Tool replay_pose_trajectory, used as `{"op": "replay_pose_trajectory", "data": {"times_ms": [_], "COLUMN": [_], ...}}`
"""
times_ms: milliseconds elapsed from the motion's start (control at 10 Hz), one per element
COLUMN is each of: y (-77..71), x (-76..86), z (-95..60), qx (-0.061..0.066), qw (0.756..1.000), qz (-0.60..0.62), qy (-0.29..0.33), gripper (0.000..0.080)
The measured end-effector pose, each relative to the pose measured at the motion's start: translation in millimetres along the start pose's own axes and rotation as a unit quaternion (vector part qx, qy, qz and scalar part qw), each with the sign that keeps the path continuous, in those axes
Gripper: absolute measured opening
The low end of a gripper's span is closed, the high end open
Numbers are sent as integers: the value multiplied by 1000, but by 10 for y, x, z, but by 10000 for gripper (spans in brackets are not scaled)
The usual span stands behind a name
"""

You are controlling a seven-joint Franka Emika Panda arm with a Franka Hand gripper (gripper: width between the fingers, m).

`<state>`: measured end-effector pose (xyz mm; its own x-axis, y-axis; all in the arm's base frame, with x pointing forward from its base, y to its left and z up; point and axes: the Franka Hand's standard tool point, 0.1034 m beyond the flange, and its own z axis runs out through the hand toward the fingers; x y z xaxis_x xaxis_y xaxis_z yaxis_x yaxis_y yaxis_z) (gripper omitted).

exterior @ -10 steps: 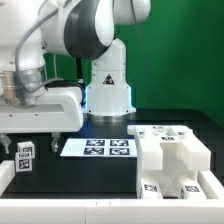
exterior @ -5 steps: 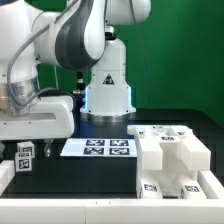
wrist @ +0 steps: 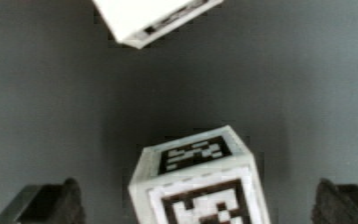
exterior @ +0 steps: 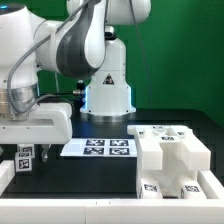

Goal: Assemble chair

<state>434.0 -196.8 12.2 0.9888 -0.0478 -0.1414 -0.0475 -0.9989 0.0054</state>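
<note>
**Exterior view.** The gripper (exterior: 24, 146) is found low at the exterior view's left, directly above a small block (exterior: 25, 158). This block, a white chair part with a tag on its face, is seen standing on the black table (exterior: 100, 190). The marker board (exterior: 97, 148) is noted just beside it, toward the exterior view's right. A group of larger chair parts (exterior: 170, 160) is recorded well apart, at the exterior view's right. The jaws cannot be judged from this view.

**Wrist view.** The small block is seen between two dark fingertips (wrist: 51, 205), with a clear gap on either side. The jaws are therefore recorded as wide apart, with nothing held and nothing touched. A white tagged corner (wrist: 155, 18) is observed beyond the block. It belongs to a second small block, not to the marker board.

**Handling assessment.** The block is judged to be light, rigid moulded plastic with smooth and probably slippery faces. No fragility is expected. A hold is best taken across two opposite flat sides, centred on the body. The block appears slightly turned against the line of the fingers, so some twisting on closure is to be anticipated.
</note>
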Motion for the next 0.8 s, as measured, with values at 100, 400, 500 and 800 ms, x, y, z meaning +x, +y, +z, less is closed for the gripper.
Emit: {"op": "replay_pose_trajectory", "data": {"times_ms": [100, 400, 500, 800], "y": [0, 1, 1, -97], "x": [0, 1, 1, 27], "z": [0, -1, 0, -28], "qx": [0, 0, 0, 2], "qw": [1000, 1000, 1000, 1000], "qz": [0, 0, 0, 4], "qy": [0, 0, 0, 1], "gripper": [526, 282, 282, 282]}}
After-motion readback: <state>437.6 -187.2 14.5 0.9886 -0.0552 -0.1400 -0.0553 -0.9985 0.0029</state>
